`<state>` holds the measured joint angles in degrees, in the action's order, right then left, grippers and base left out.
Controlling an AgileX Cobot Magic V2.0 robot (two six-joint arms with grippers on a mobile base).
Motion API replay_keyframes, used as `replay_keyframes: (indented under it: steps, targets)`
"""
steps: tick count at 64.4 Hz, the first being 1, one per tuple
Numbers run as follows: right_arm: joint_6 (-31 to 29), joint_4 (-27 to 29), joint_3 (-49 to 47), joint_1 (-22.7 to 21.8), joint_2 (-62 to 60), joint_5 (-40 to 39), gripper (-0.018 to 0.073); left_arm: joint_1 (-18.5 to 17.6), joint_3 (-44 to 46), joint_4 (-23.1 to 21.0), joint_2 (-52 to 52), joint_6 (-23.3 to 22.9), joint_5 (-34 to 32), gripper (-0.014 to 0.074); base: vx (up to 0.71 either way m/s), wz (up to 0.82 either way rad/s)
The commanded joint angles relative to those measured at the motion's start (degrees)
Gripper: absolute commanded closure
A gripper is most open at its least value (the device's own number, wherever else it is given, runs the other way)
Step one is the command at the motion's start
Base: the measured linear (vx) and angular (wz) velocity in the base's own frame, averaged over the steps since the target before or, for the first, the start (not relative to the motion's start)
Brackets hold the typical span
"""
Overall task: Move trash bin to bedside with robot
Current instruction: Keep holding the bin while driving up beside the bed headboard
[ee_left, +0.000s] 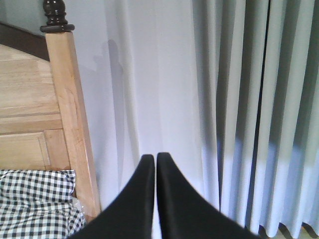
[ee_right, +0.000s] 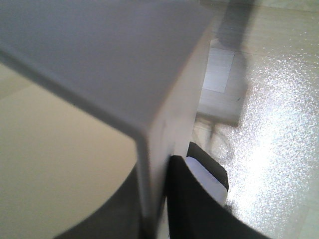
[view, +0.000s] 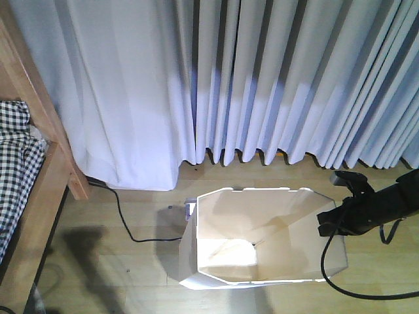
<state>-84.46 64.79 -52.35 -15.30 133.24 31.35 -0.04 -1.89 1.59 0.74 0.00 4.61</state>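
A slender black arm is seen at the right of the trash bin, with a thin black cable looped below it. The left gripper is formed by two tapered black fingers.

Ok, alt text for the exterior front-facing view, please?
A white trash bin stands open on a wooden floor, the right claw gripping its rim. Pale curtains hang behind; a wooden bed with checked bedding is at the left edge.
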Motion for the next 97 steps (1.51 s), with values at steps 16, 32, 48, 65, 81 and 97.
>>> replay_keyframes:
  steps: [16,32,48,65,81,97]
  targets:
    - [-0.17,3.03,-0.58,-0.22,-3.93,11.95,0.0564,-0.37,-0.67,-0.54,0.86,-0.79,-4.27,0.0603,0.08,-0.02]
    - [-0.17,3.03,-0.58,-0.22,-3.93,12.0,0.0564,-0.37,-0.67,-0.54,0.86,-0.79,-4.27,0.0603,0.07,0.03]
    - [-0.17,3.03,-0.58,-0.22,-3.93,11.95,0.0564,-0.37,-0.67,-0.54,0.86,-0.79,-4.27,0.0603,0.06,0.05]
    - [-0.17,3.03,-0.58,-0.22,-3.93,11.95,0.0564,-0.37,-0.67,-0.54,0.86,-0.79,-4.27,0.0603,0.03,0.0]
    - [-0.17,3.03,-0.58,-0.22,-3.93,11.95,0.0564,-0.37,-0.67,-0.54,0.86,-0.79,-4.27,0.0603,0.0,0.0]
    - [-0.37,5.04,-0.58,-0.22,-3.7,10.97,0.0564,-0.37,-0.67,-0.54,0.86,-0.79,-4.27,0.0603,0.0,0.0]
